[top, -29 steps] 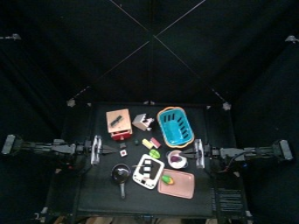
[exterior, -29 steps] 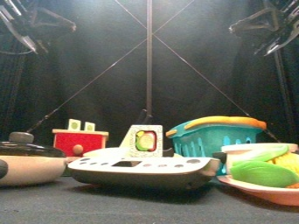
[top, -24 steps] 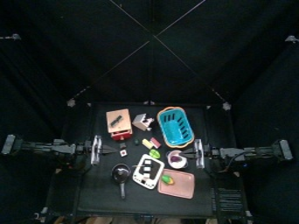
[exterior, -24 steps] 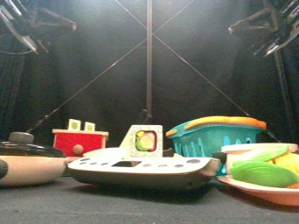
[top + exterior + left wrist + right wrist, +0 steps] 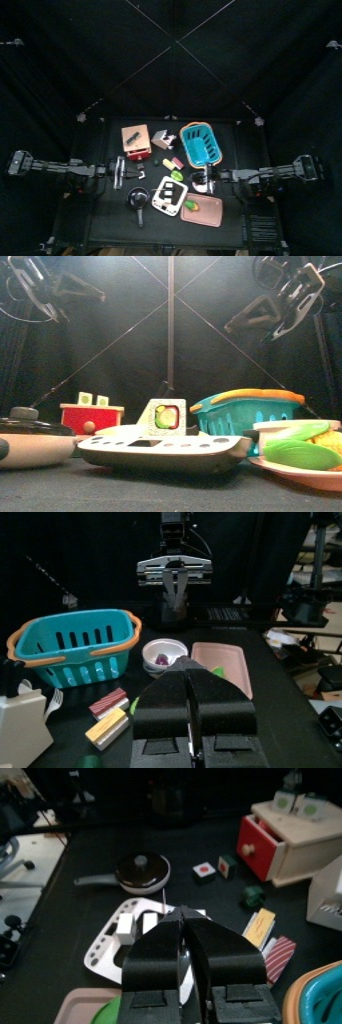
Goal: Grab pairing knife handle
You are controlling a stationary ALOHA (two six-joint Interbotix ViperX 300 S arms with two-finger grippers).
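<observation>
Hovering left gripper (image 5: 195, 674): jaws pressed together with nothing between them; in the top view it hangs over the table's left edge, level with the middle of the clutter.
Right gripper (image 5: 187, 918): jaws likewise closed on nothing; it comes in over the table's right edge and sits above the small white bowl (image 5: 201, 182).
Height of arms: in the front view both hang high above the things, touching none.
Paring knife: I cannot pick it out for certain in any view, so its place cannot be told.
Black table (image 5: 100, 225): crowded in its middle.
Teal plastic basket with an orange rim (image 5: 201, 145): toward the table's back edge, right of centre.
Red wooden box with a drawer (image 5: 134, 138): toward the back edge, left of the basket.
Grey-white small box (image 5: 163, 138): between the red box and the basket.
Yellow and brown-red bars (image 5: 107, 712): lying side by side in the middle, just in front of the basket.
White flat tray with dark compartments (image 5: 167, 195): toward the front edge, at the centre.
Black lidded pan with a long handle (image 5: 139, 203): just left of the white tray.
Pink rectangular plate (image 5: 207, 213): toward the front right corner, beside the tray, with green pieces lying on it.
</observation>
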